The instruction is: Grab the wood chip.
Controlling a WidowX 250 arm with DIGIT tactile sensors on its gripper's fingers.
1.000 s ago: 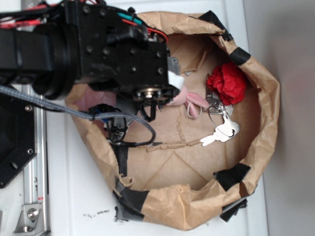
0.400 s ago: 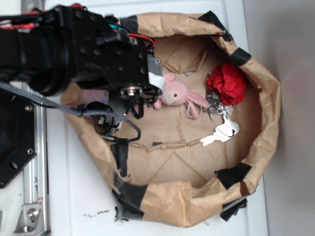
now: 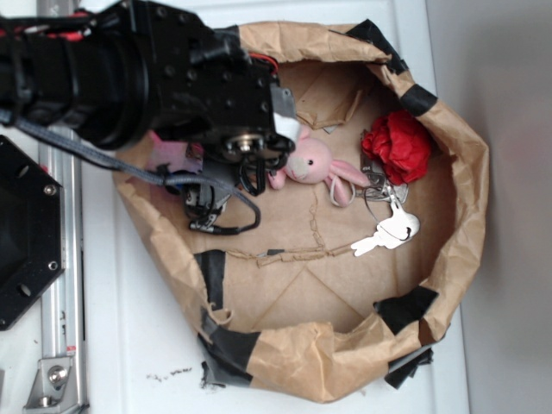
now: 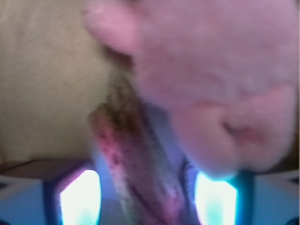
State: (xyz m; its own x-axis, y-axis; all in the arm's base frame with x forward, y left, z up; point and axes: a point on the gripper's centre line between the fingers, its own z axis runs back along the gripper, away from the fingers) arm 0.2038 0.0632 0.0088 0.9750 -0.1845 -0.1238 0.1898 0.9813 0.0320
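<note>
In the wrist view the wood chip (image 4: 136,159), a dark brown, rough-grained strip, runs lengthwise between my gripper's (image 4: 147,199) two fingers. The gripper is open: a gap shows between the chip and the left finger (image 4: 79,197), and another on the side of the right finger (image 4: 215,199). The pink plush bunny (image 4: 211,79) fills the upper right, close beside the chip. In the exterior view the black arm (image 3: 172,78) reaches into the left of the paper bag (image 3: 448,224) and hides both chip and fingers. The bunny (image 3: 306,164) lies just right of the wrist.
Inside the bag lie a red crumpled ball (image 3: 398,145), a bunch of keys (image 3: 388,228) and tan paper flaps (image 3: 332,99). The bag's taped walls (image 3: 224,345) rise all round. A grey cable (image 3: 216,194) loops below the wrist. A metal rail (image 3: 60,285) runs at the left.
The arm has moved left and toward the top of the exterior view, uncovering the bunny's head. The cable loop followed it.
</note>
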